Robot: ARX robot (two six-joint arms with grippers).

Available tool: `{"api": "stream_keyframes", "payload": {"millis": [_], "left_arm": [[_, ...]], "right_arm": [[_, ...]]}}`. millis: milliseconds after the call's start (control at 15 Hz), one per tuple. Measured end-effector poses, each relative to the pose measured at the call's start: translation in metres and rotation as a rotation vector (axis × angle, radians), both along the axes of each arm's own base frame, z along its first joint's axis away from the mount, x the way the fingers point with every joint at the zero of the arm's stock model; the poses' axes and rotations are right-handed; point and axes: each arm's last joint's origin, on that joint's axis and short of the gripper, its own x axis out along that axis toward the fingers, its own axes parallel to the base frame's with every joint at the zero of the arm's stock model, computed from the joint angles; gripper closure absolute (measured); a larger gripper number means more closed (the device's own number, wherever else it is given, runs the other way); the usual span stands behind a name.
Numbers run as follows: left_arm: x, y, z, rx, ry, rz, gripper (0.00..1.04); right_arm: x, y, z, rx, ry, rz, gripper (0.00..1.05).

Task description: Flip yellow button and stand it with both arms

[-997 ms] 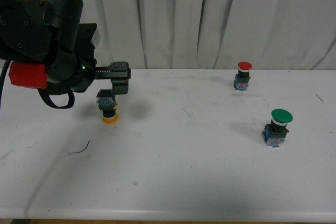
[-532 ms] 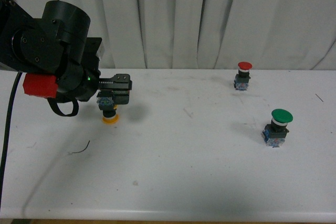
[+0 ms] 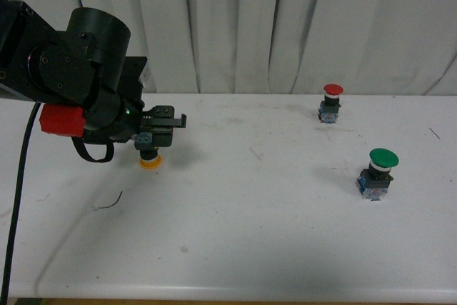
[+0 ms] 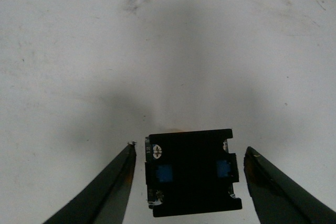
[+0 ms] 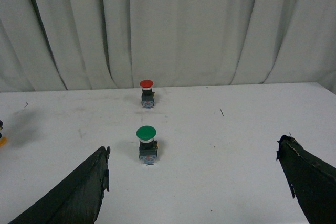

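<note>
The yellow button (image 3: pixel 149 156) stands upside down on the white table (image 3: pixel 257 241), orange-yellow cap on the surface and blue-black contact block on top. My left gripper (image 3: pixel 158 128) is open and hangs over it. In the left wrist view the block (image 4: pixel 191 174) sits between the two fingers (image 4: pixel 118 182) with a small gap on each side, and the left gripper (image 4: pixel 191 149) touches nothing. The right gripper (image 5: pixel 194 148) is open and empty above the table's right part. The front view does not show it. A sliver of the yellow button (image 5: pixel 2 140) shows at the right wrist view's edge.
A red-capped button (image 3: pixel 331 102) stands upright at the back right, and a green-capped button (image 3: pixel 378 173) stands nearer, right of centre. A thin dark wire scrap (image 3: pixel 108 202) lies in front of the left arm. A white curtain (image 3: pixel 285 26) closes the back.
The left arm has shifted right and its gripper has come down around the yellow button's block. The button itself has not moved.
</note>
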Motion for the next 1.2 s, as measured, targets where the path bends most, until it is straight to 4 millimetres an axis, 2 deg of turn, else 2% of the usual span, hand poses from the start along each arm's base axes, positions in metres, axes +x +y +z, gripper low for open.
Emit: {"api": "stream_keyframes", "payload": {"millis": [133, 199, 465, 598, 797, 997, 1130, 1196], "left_arm": [[0.001, 0.000, 0.000, 0.001, -0.002, 0.002, 0.63], [0.001, 0.000, 0.001, 0.002, -0.006, 0.003, 0.68], [-0.005, -0.001, 0.003, -0.007, -0.024, -0.006, 0.68], [-0.042, -0.008, 0.052, -0.075, -0.158, -0.070, 0.68], [-0.090, -0.014, 0.095, -0.167, -0.278, -0.132, 0.69], [-0.156, -0.007, 0.114, -0.354, -0.319, -0.168, 0.69], [-0.178, -0.003, 0.114, -0.493, -0.333, -0.190, 0.69], [-0.188, 0.000, 0.109, -0.609, -0.323, -0.210, 0.69]], "right_arm": [[0.000, 0.000, 0.000, 0.000, 0.000, 0.000, 0.06], [0.000, 0.000, 0.000, 0.000, 0.000, 0.000, 0.06], [0.000, 0.000, 0.000, 0.000, 0.000, 0.000, 0.06], [0.000, 0.000, 0.000, 0.000, 0.000, 0.000, 0.06], [0.000, 0.000, 0.000, 0.000, 0.000, 0.000, 0.06], [0.000, 0.000, 0.000, 0.000, 0.000, 0.000, 0.06], [0.000, 0.000, 0.000, 0.000, 0.000, 0.000, 0.06], [0.000, 0.000, 0.000, 0.000, 0.000, 0.000, 0.06]]}}
